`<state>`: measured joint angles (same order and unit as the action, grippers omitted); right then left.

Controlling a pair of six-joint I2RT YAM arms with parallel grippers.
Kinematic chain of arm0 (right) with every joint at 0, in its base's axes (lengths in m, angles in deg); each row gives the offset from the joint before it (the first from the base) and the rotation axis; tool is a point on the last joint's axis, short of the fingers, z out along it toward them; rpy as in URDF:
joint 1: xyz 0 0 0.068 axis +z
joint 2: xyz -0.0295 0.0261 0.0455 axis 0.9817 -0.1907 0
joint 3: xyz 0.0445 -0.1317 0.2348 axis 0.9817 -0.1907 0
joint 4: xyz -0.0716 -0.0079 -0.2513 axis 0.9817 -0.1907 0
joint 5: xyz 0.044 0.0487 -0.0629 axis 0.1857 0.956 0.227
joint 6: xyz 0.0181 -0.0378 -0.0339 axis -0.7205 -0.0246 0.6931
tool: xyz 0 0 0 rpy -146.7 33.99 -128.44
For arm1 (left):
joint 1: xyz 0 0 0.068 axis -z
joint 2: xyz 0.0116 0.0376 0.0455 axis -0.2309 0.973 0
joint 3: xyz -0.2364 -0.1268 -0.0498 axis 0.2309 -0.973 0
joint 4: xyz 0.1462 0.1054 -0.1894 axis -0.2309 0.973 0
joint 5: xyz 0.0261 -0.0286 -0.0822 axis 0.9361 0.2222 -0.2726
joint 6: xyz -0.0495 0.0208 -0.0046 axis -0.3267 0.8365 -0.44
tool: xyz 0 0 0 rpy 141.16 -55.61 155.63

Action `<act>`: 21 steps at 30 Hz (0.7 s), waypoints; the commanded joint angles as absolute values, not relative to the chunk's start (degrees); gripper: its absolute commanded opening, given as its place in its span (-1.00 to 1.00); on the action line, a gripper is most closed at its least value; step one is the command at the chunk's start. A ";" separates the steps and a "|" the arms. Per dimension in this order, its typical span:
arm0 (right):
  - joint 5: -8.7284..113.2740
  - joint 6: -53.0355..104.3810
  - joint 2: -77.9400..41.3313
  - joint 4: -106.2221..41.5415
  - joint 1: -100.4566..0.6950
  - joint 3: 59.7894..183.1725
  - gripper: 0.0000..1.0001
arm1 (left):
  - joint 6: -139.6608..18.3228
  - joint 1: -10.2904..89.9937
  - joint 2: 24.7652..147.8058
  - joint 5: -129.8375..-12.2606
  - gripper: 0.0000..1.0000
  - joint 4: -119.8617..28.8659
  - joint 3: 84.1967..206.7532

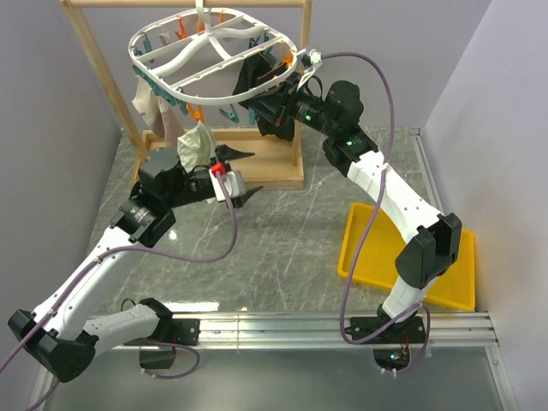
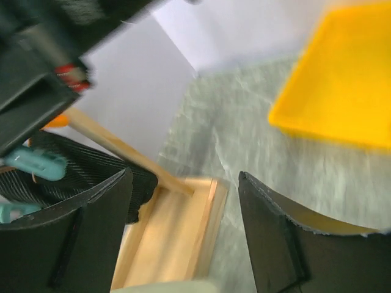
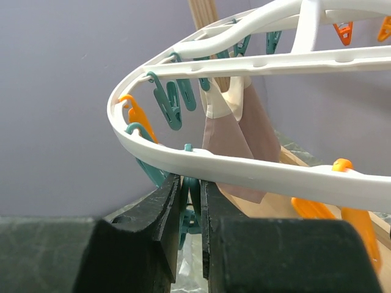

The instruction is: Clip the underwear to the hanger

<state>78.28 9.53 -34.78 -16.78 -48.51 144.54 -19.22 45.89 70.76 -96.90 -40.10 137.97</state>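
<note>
Seemingly the job is partly done: the underwear (image 1: 195, 147) hangs in a bunch below the near rim of the hanger (image 3: 256, 173), its top up at an orange clip (image 1: 195, 112). From above it looks pinned at that one point, though the bite itself is too small to confirm. What is left, by my reading, is a second clip to spread the waistband. The left arm reaches forward high over the tabletop (image 1: 282, 248), and its end effector (image 2: 183, 183) sits just beside the underwear with fingers wide apart and nothing between them. The right arm stretches up and inward to the right side of the hanger, next to the black garment (image 1: 251, 79). Its end effector (image 3: 189, 182) comes in from under the rim, with fingers nearly together and pinched on a teal clip (image 3: 188, 210). That looks like steadying the frame or readying the next clip.
</note>
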 commanded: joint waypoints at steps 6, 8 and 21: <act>80.75 9.20 -34.78 -16.36 -48.51 146.39 -1.00 | 24.53 45.35 70.48 -100.50 0.58 0.98 146.44; 81.45 9.11 -34.61 -16.36 -48.51 146.22 -1.00 | 33.85 45.00 69.07 -98.83 0.59 1.78 143.64; 84.09 8.23 -35.31 -16.01 -48.77 147.01 -1.00 | 51.98 32.45 61.08 -101.89 0.72 -14.63 126.15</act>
